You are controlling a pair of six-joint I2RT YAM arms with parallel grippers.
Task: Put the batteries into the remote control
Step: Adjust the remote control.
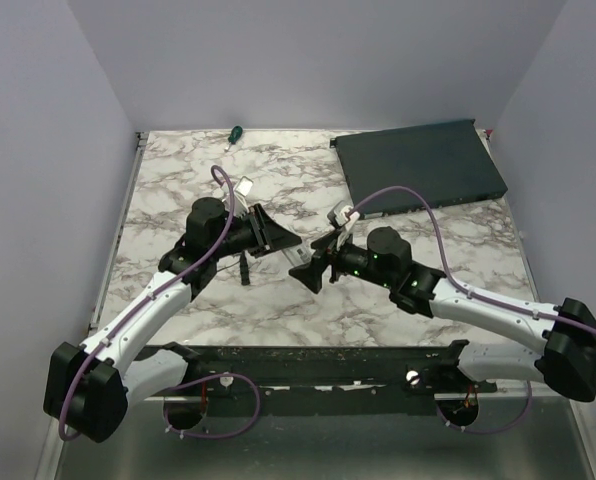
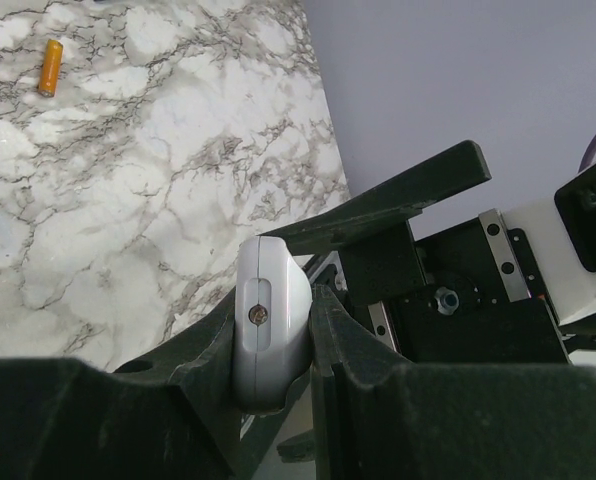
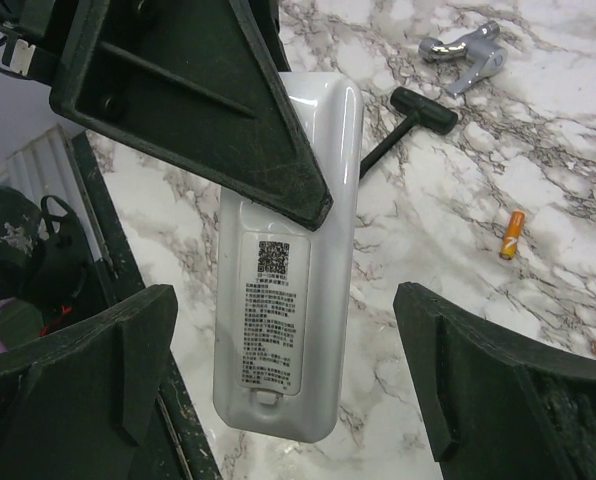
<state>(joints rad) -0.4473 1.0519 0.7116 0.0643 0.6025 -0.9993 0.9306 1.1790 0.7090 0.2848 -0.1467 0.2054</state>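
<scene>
The remote control (image 3: pixel 283 300) is glossy white, and its back label carries fine black print and a black square code. The batteries (image 3: pixel 511 235) are orange. The tabletop (image 1: pixel 378 310) is white marble veined in grey. The left tool (image 2: pixel 273 335) and right tool (image 3: pixel 288 380) are matte black. The screwdriver (image 1: pixel 235 132) has a green handle.

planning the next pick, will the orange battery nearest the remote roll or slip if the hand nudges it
It will probably roll: the battery is a slim cylinder lying on its side on the smooth table. It is likely stiff and light, being tiny beside the remote. Its round shell might slip in a loose grip.
</scene>
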